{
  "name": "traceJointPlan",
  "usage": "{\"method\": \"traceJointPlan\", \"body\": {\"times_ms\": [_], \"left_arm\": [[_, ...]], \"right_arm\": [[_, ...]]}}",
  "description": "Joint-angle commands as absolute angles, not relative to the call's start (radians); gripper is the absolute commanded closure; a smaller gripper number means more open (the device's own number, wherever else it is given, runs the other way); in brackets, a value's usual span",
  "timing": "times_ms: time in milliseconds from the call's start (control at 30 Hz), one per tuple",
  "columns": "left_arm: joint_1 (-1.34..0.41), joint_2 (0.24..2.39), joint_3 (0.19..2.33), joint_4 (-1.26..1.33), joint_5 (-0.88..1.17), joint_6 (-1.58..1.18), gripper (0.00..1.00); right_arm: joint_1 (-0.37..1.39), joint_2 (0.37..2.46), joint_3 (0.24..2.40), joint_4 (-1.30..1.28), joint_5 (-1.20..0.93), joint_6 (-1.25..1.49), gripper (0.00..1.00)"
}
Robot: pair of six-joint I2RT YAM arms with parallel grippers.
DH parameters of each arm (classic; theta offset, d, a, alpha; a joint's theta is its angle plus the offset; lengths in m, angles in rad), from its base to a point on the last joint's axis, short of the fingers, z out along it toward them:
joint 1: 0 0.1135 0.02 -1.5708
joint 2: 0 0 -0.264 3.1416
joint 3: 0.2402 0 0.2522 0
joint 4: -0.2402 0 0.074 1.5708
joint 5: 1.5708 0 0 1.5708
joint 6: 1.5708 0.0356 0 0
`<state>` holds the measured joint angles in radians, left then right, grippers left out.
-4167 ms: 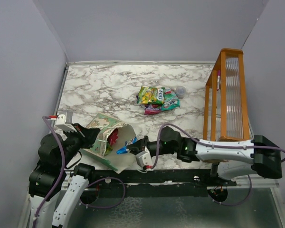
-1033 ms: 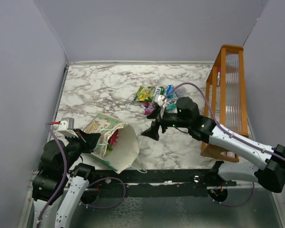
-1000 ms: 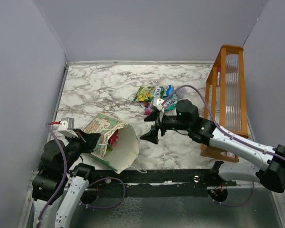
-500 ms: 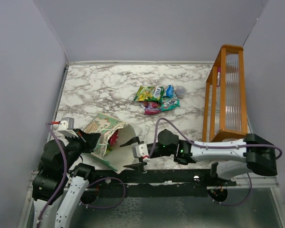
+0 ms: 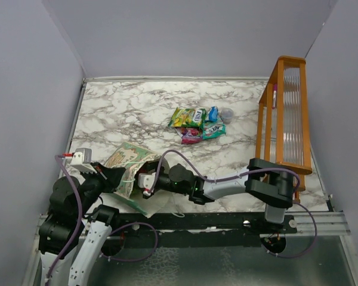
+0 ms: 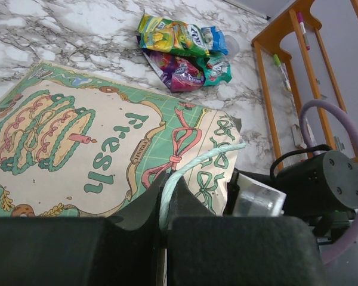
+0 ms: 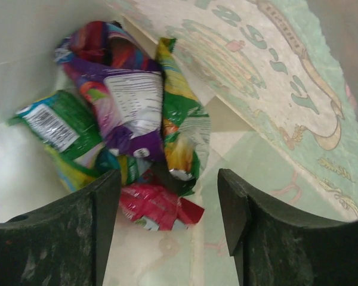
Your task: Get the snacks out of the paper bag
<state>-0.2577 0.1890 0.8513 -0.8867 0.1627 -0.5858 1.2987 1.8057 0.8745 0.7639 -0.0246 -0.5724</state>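
The paper bag (image 5: pixel 129 162) lies on its side at the near left, mouth facing right. My left gripper (image 6: pixel 167 192) is shut on the bag's pale string handle (image 6: pixel 194 164), above the cream patterned front (image 6: pixel 77 143). My right gripper (image 7: pixel 167 208) is open inside the bag's mouth (image 5: pixel 149 179). Several snacks lie deep in the bag: a purple packet (image 7: pixel 128 98), a yellow-green one (image 7: pixel 180 128), a green one (image 7: pixel 56 128) and a red one (image 7: pixel 158 210). The red one lies between my fingertips, untouched. More snacks (image 5: pixel 196 123) are piled on the table.
A small clear cup (image 5: pixel 227 114) stands just right of the snack pile. An orange wooden rack (image 5: pixel 284 119) rises along the right side of the marble table (image 5: pixel 125 107). In the left wrist view, the right arm's wrist (image 6: pixel 322 185) sits close beside the bag.
My right arm left the snack pile, swung back to the near left and reached into the bag's mouth, its jaws narrowing. The left gripper kept its hold on the handle.
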Motion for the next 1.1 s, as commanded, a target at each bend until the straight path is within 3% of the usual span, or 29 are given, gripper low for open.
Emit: {"method": "traceJointPlan", "body": {"times_ms": [0,367,500,767,1067], "left_arm": [[-0.262,0.191,0.891,-0.893,0.137,-0.595,1.0],[-0.262,0.198,0.902,-0.892,0.138,-0.596,1.0],[-0.262,0.204,0.903,-0.89,0.141,-0.592,1.0],[-0.262,0.207,0.908,-0.898,0.135,-0.586,1.0],[-0.262,0.19,0.902,-0.906,0.122,-0.592,1.0]], "right_arm": [[1.299,1.911,0.95,0.909,0.1,-0.606,0.36],[1.272,2.077,1.071,0.875,0.145,-0.607,0.41],[1.254,2.091,1.088,0.837,0.099,-0.559,0.55],[1.25,2.05,1.104,0.771,0.03,-0.543,0.95],[1.249,1.869,0.984,0.793,-0.035,-0.491,0.99]]}}
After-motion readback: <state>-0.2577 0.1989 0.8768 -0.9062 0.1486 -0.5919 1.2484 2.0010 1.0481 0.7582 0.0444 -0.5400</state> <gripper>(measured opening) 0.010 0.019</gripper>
